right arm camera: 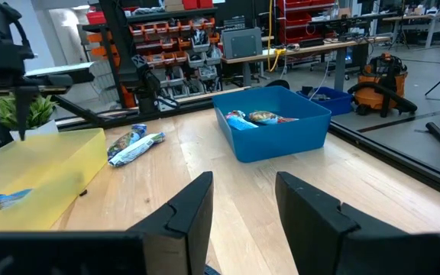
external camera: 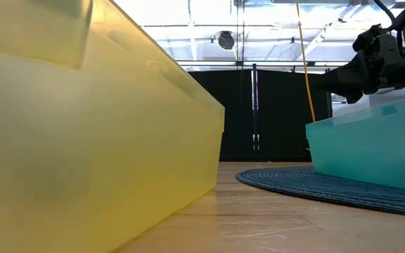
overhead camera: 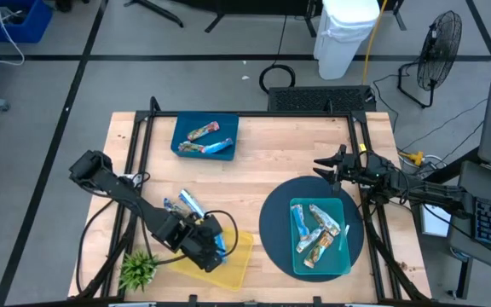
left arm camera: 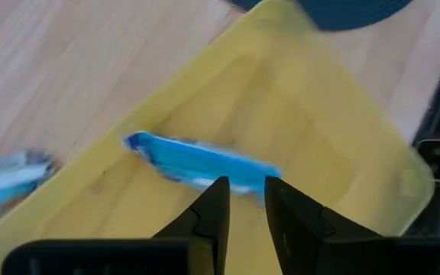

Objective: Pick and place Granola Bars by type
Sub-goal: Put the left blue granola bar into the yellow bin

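Right now: sorting is partway through, by my reckoning, with bars spread over three trays and the tabletop.
Blue bar: a shiny blue-silver bar (left arm camera: pixel 197 162) lies flat on the floor of the yellow tray (overhead camera: pixel 239 264), just in front of the left hand's fingertips and clear of them.
Left hand (left arm camera: pixel 241 200): low over the yellow tray, fingers slightly parted with nothing between them; I'd say it is either reaching for that bar or has let it go, and I cannot tell which.
Loose bars: a couple of bars (overhead camera: pixel 186 203) in blue-silver wrappers sit on the bare tabletop (overhead camera: pixel 271 166) just beside the yellow tray, likely waiting their turn.
Teal tray (overhead camera: pixel 345 260): stands on the round dark mat (overhead camera: pixel 271 226) and holds a heap of bars (overhead camera: pixel 315 230), pale and brownish wrappers overlapping.
Blue tray (overhead camera: pixel 180 128): at the far side of the tabletop, with two or three bars (overhead camera: pixel 207 141), multicoloured and blue mixed, so that sort looks unfinished to me.
Right hand (right arm camera: pixel 243 202): held off near the right edge, fingers spread and empty, pointing across the table; it seems to be waiting out of the way.
Plant (overhead camera: pixel 139 271): a small green one at the near left corner, beside the yellow tray.
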Robot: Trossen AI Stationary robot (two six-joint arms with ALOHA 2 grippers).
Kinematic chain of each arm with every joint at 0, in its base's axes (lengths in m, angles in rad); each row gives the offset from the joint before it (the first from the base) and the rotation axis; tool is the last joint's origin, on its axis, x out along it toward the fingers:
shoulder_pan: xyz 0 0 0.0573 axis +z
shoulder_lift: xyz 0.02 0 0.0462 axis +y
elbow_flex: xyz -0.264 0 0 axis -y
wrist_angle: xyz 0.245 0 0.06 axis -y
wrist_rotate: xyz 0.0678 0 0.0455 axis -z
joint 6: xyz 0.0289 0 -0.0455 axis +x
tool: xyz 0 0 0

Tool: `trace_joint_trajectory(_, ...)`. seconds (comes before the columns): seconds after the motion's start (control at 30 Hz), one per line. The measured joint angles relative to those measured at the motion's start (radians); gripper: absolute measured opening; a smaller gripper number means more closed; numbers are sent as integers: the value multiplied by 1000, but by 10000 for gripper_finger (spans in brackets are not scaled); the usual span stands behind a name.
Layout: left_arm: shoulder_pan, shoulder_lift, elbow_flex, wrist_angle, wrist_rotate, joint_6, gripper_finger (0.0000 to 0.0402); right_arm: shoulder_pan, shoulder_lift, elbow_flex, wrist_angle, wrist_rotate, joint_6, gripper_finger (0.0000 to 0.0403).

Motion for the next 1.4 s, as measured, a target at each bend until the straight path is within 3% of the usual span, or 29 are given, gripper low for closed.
trace_joint_trajectory(0.33,-2,0,-7,-326,33,-336,92,0,0,0,0,0,0,135)
trace_joint_trajectory(0.47,-2,0,-57,-269,43,-342,92,0,0,0,0,0,0,135)
trace_joint_trajectory(0.63,0,1,-147,-72,171,-287,92,0,0,0,0,0,0,134)
trace_joint_trajectory(0.87,14,1,-174,-139,315,-559,92,0,0,0,0,0,0,135)
trace_joint_trajectory(0.93,18,1,-174,-143,317,-525,92,0,0,0,0,0,0,135)
trace_joint_trajectory(1.1,15,1,-146,-41,229,-239,92,0,0,0,0,0,0,135)
trace_joint_trajectory(1.2,26,0,-97,-174,193,-279,92,0,0,0,0,0,0,135)
trace_joint_trajectory(1.4,68,0,1,-657,177,-558,92,0,0,0,0,0,0,135)
